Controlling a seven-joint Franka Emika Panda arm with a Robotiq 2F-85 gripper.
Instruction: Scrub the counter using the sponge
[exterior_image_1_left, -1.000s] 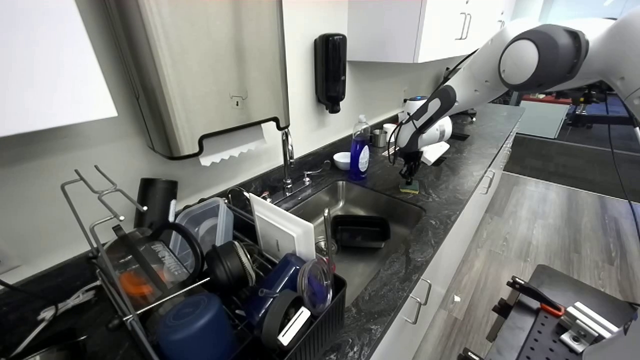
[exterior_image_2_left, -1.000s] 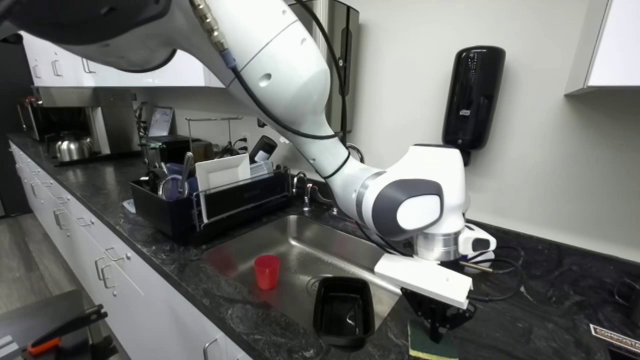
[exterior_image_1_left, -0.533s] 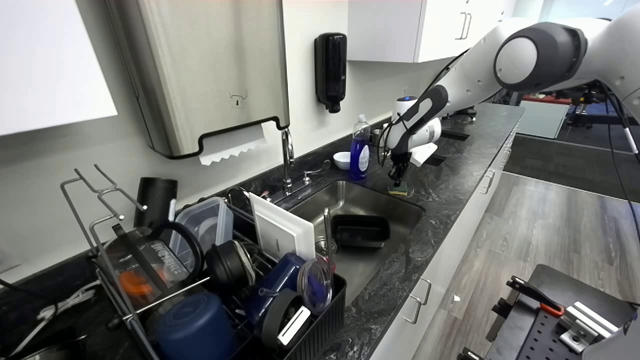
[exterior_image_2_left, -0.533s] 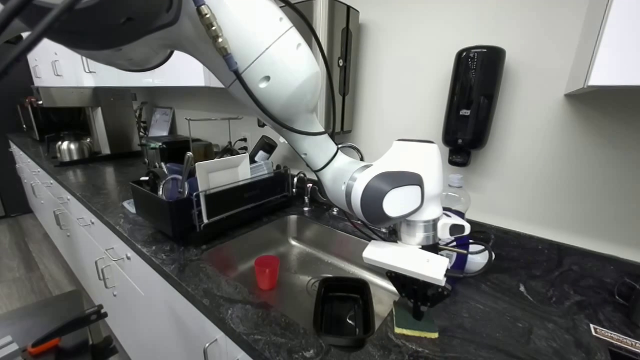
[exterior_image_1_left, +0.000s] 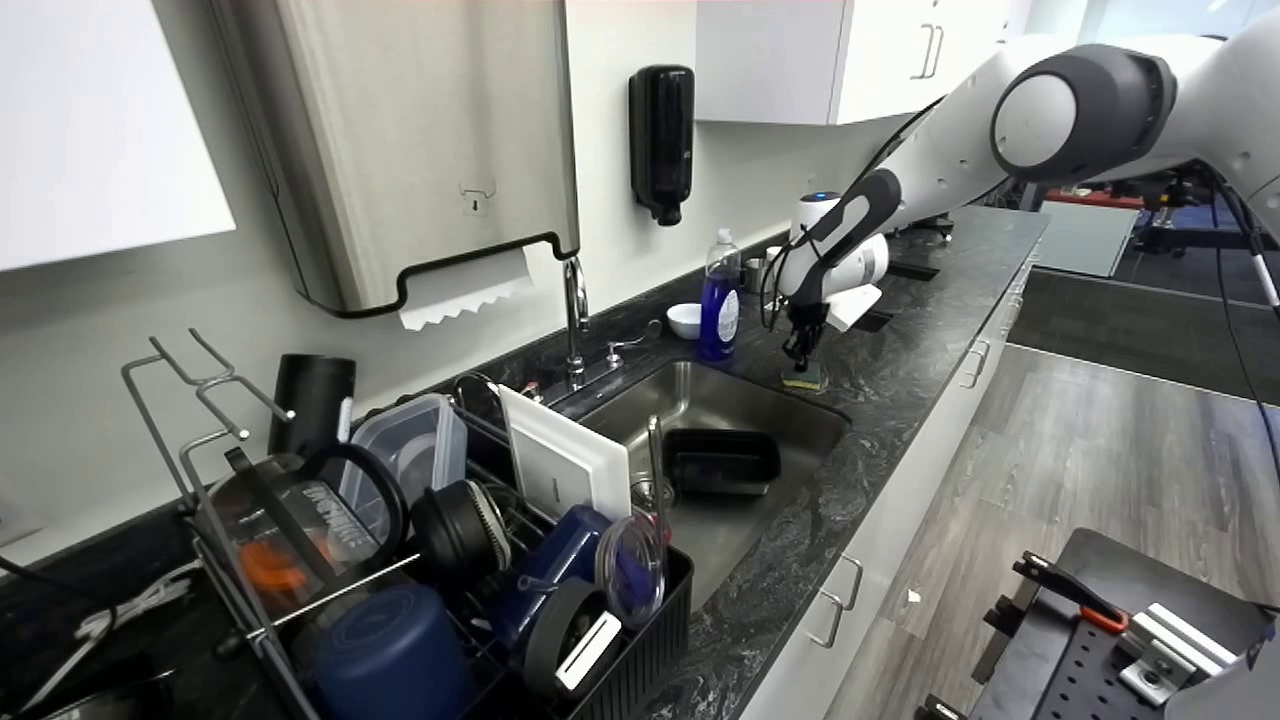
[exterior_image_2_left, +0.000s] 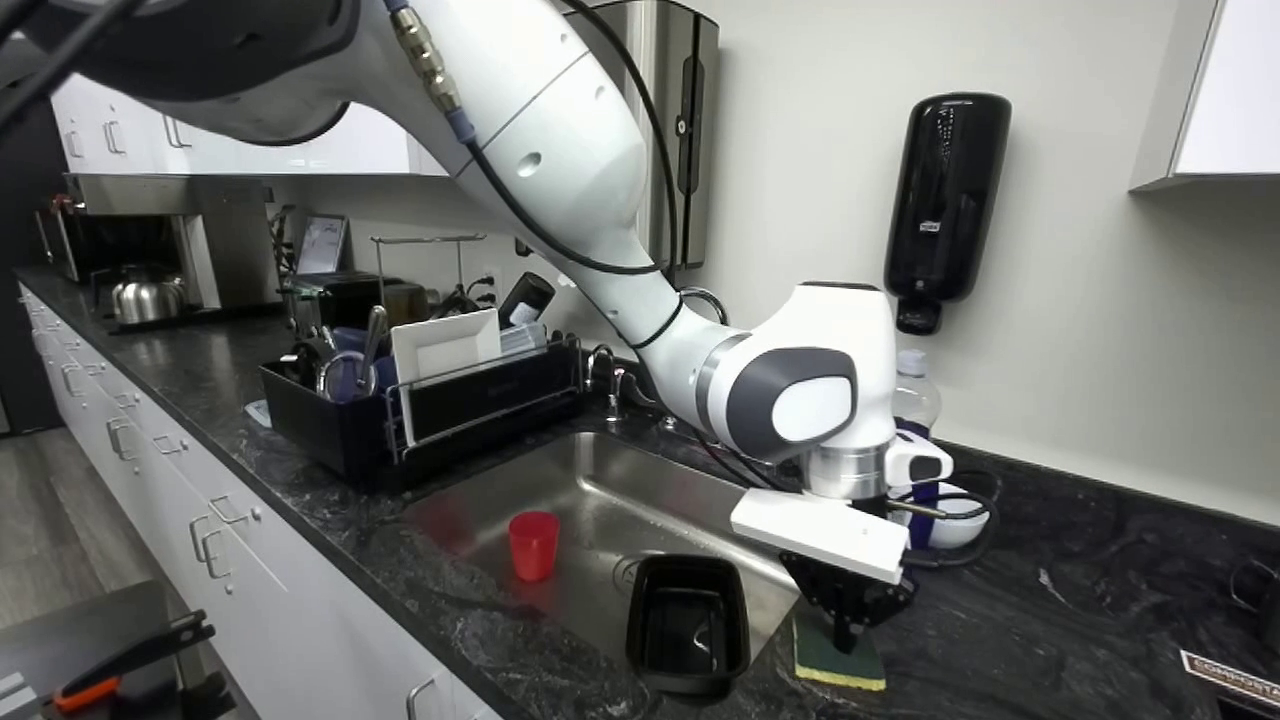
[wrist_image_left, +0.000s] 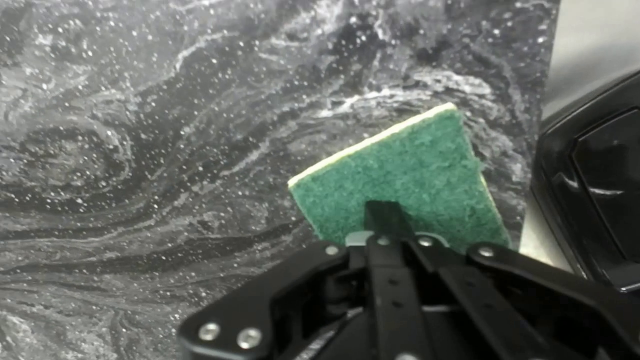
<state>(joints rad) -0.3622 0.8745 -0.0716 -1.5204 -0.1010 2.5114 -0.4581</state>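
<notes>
A green-topped sponge (wrist_image_left: 425, 160) with a yellow layer beneath lies flat on the dark marbled counter (wrist_image_left: 150, 190), close to the sink's edge. My gripper (wrist_image_left: 384, 212) is shut, its fingertips together and resting on the sponge's green face, with nothing pinched between them. In both exterior views the gripper (exterior_image_2_left: 846, 640) points down onto the sponge (exterior_image_2_left: 822, 655), beside the sink's near-right corner. The sponge's rear part is hidden behind the gripper in the wrist view.
The steel sink (exterior_image_2_left: 590, 490) holds a black tub (exterior_image_2_left: 690, 620) and a red cup (exterior_image_2_left: 533, 545). A blue soap bottle (exterior_image_1_left: 720, 305) and white bowl (exterior_image_1_left: 684, 320) stand by the wall. A loaded dish rack (exterior_image_2_left: 480, 390) sits beyond the sink.
The sponge and my shut gripper slid together over the counter toward the sink and the soap bottle, then shifted slightly back the other way.
</notes>
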